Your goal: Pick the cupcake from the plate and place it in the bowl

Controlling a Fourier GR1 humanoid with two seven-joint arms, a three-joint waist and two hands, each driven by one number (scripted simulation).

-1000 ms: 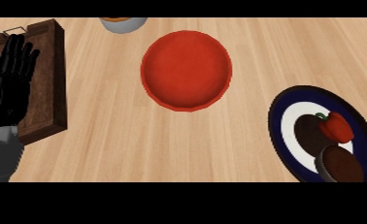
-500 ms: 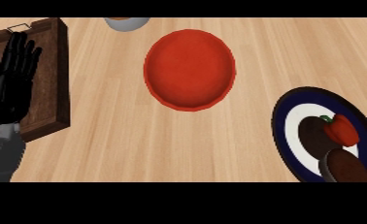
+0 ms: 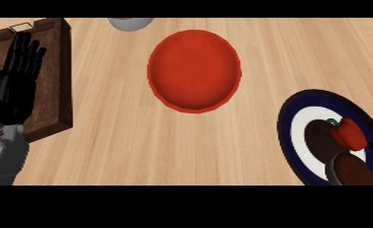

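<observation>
Opening step, nothing yet grasped: the left hand (image 3: 20,81) rested released, fingers straight, at the left edge; the right hand was out of view. The cupcake (image 3: 353,171), dark and round, sat on the plate (image 3: 290,123); next, a reach there, then the bowl (image 3: 194,70)

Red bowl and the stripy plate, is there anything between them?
No. In the head view, only bare wooden counter lies between the red bowl and the blue-and-white plate.
</observation>
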